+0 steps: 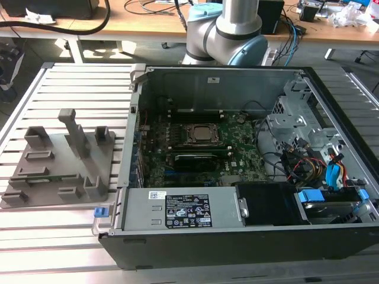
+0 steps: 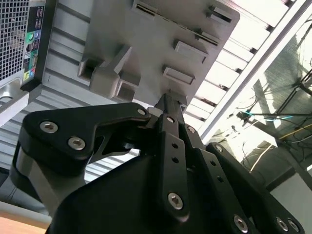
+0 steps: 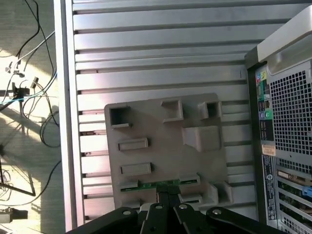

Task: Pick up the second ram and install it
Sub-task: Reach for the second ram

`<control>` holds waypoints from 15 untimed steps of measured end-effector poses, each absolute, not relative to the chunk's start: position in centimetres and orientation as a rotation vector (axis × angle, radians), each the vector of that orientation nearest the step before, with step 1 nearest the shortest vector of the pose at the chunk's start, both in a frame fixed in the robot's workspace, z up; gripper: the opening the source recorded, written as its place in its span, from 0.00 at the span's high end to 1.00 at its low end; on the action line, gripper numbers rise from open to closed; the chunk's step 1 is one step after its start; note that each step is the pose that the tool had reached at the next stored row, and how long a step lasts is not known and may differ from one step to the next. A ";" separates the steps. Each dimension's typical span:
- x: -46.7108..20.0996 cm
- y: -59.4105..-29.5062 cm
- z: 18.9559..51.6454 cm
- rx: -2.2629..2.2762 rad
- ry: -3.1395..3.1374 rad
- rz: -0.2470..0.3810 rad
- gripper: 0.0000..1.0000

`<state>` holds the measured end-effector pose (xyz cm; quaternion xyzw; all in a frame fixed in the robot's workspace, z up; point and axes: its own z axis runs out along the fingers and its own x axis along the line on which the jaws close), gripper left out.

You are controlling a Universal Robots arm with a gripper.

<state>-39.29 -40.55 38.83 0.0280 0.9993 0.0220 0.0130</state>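
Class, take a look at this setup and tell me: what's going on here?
A robot arm is working on a ram install. Its gripper is well above the grey holder beside the open computer case. The green ram sits in one of the holder's slots. The ram has not been lifted out yet.

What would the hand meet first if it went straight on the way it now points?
Probably the grey holder block some way below the hand, though depth is unclear.
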 end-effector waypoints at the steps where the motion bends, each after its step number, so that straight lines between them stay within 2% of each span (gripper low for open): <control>1: -39.3 -40.6 38.8 0.069 3.115 0.065 0.89; 7: -39.0 -40.8 38.5 -0.034 3.117 0.059 0.89; 9: -38.9 -40.8 38.5 -0.035 3.118 0.019 0.89; 15: -38.1 -40.8 38.5 -0.035 3.124 0.003 0.89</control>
